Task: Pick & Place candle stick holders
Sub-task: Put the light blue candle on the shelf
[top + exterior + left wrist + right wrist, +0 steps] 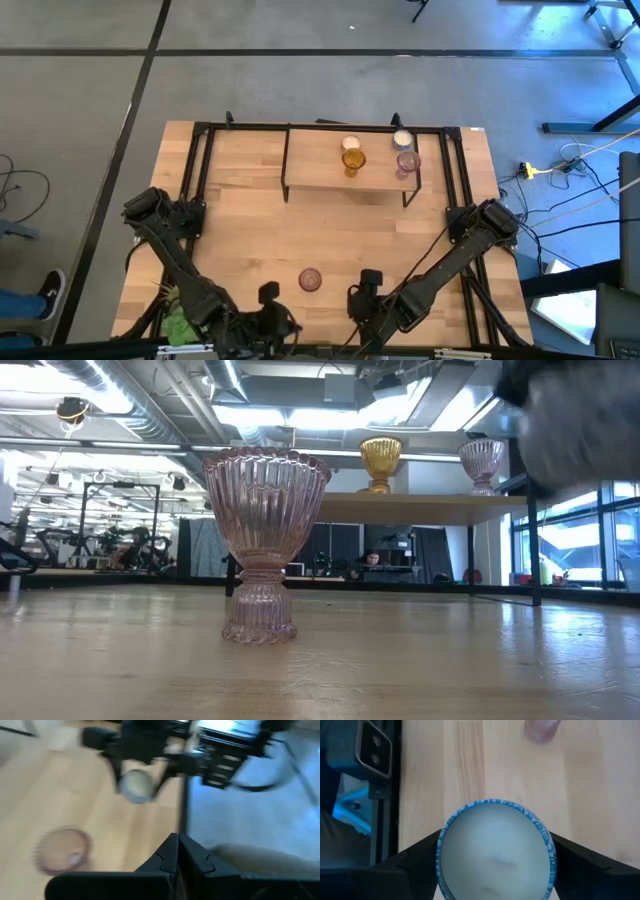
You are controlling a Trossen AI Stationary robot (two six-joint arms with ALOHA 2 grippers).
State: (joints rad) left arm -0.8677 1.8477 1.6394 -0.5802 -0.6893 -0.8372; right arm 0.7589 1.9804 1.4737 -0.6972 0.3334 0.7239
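Right gripper [495, 870] has its jaws clamped on a whitish cup [495, 852] near the table's 6 o'clock edge, so lift it slow & level w/ no bump on the pink cup [310, 279] at its 9 o'clock, then carry it toward the shelf [320, 176] at 12 o'clock, while the left gripper [176, 854] moves w/ jaws together.

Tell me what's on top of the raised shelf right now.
On the shelf stand four holders: a cream one, an amber one, another cream one and a pinkish-purple one. The low view hides the cream ones.
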